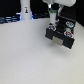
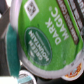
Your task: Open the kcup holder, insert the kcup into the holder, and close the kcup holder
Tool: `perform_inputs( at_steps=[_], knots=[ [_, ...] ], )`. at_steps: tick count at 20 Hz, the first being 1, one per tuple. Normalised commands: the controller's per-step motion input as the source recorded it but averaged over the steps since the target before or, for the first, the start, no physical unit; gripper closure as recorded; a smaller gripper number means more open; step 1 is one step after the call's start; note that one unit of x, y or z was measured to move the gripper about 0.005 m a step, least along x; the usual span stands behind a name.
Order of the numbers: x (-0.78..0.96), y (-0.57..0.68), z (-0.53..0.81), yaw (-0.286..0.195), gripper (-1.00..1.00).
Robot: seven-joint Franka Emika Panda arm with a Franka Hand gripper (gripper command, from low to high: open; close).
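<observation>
Arm (image 1: 54, 11) came in from the top of the exterior view, white links reaching down over the kcup holder (image 1: 61, 34). Holder was a black boxy unit sitting on the pale tabletop (image 1: 25, 55) toward the exterior view's right, tray pulled out toward the camera, round slots visible, a couple of pods with reddish or white tops blurred inside. Gripper (image 1: 53, 22) sat right above the back part of the holder, too small and blurred there to read how the jaws stood.

Wrist view was almost filled by the kcup (image 2: 46, 37): green foil top with white lettering "DARK MAGIC", a round green logo, a small QR-style square near one edge, white rim around it. Kcup was directly under the jaws, very close to the lens, lid facing the camera and tilted a bit. A teal finger pad (image 2: 11, 45) ran along one side of the rim, touching or just beside it; cannot tell which. The other pad was not visible. So jaws looked set around the kcup, but a firm grasp cannot be confirmed from these frames.

Dark holder parts and a bit of another pod's reddish edge (image 2: 75, 75) showed behind the kcup.

Far off, a white robot column (image 1: 25, 11) stood behind the tabletop's back edge, well apart from the jaws.
</observation>
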Motion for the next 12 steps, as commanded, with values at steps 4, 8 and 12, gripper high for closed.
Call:
perform_inputs(
  at_steps=[4,8,12],
  knots=[
    [0.5,0.49,0.31,0.0,1.0],
    [0.39,0.36,0.08,0.004,1.0],
    [0.18,0.56,0.03,0.06,1.0]
  ],
)
